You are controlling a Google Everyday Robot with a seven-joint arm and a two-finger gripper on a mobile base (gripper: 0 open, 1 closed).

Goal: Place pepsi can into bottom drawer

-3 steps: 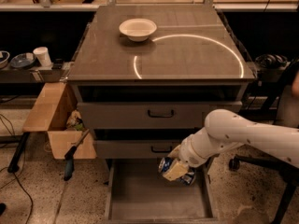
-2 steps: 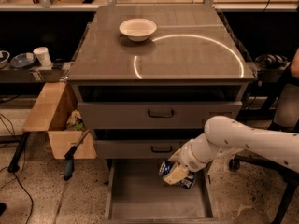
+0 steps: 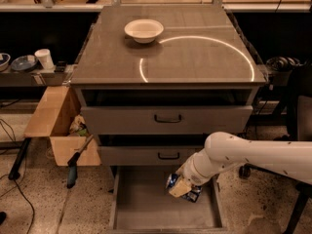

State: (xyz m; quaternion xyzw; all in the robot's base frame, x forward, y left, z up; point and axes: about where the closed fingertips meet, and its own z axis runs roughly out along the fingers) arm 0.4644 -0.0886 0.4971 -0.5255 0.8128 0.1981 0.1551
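Reaching down in front of the bench [image 3: 195,57], my claw [image 3: 181,188] is closed around the pepsi can [image 3: 194,195], the pale pads pressed across its middle. The can lies tilted in my grip, blue showing at both ends. Its markings are too small and too covered by my pads to read, so I can make out no lettering. It sits over the bottom drawer [image 3: 146,208], which is pulled out, towards the drawer's rear edge and right of centre, just below the front of the middle drawer [image 3: 131,155]. I cannot tell whether the can touches the drawer's grey floor.

My white arm [image 3: 253,155] comes in from the right and is cut off at the picture's edge; it hides the right end of the middle drawer. The top drawer [image 3: 122,120] stands slightly out, its inside dark.

On the bench, a white bowl [image 3: 144,30] rests near the rear edge, left of centre. Beside the bench's left side stands an open cardboard box [image 3: 48,116], its contents hard to make out.
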